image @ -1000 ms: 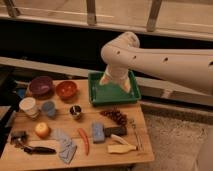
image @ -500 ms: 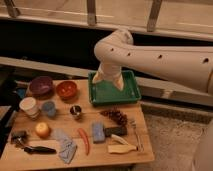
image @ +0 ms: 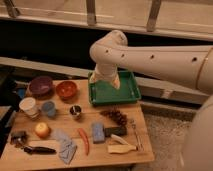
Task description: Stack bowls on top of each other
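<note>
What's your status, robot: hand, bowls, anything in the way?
Gripper above green tray, away from bowls. Purple bowl, orange-red bowl side by side, not stacked. White cup, blue cup close in front of them.

gripper [image: 113, 82] over tray [image: 126, 93], left of it orange bowl [image: 66, 90], purple bowl [image: 41, 85]
</note>
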Motion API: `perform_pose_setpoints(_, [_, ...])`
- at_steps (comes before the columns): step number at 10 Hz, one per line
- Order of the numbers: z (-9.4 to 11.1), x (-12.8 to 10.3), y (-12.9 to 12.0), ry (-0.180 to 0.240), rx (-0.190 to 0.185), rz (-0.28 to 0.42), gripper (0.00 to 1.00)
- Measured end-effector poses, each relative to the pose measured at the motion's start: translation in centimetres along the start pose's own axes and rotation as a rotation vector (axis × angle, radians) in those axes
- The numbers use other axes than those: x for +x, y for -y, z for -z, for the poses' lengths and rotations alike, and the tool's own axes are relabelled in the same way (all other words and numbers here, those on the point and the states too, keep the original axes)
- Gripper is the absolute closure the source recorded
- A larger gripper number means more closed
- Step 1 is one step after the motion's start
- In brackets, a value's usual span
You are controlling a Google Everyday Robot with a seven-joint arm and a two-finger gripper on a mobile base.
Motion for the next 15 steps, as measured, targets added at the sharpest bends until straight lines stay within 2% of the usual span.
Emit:
perform_pose_setpoints(3, [-2.2, -0.4, -6.3, -0.009, -0.044, 0.049, 0.2])
perform_pose_setpoints(5, [-4.1, -0.1, -12.0, -0.027, -0.091, 0.088, 0.2])
perform_pose_setpoints(7, [-5.4, 0.7, -16.4, -0.037, -0.128, 0.082, 0.2])
perform_pose_setpoints(8, [-5.6, 0.8, -17.1, -0.039, -0.132, 0.081, 0.2])
perform_pose_setpoints(13, [-5.9, 0.6, -16.9, -0.038, -0.13, 0.073, 0.2])
perform_pose_setpoints(14, [-6.7, 0.9, -17.6, -0.045, -0.136, 0.063, 0.2])
perform_pose_setpoints(15, [-8.4, 1.4, -19.1, -0.053, -0.144, 0.055, 0.2])
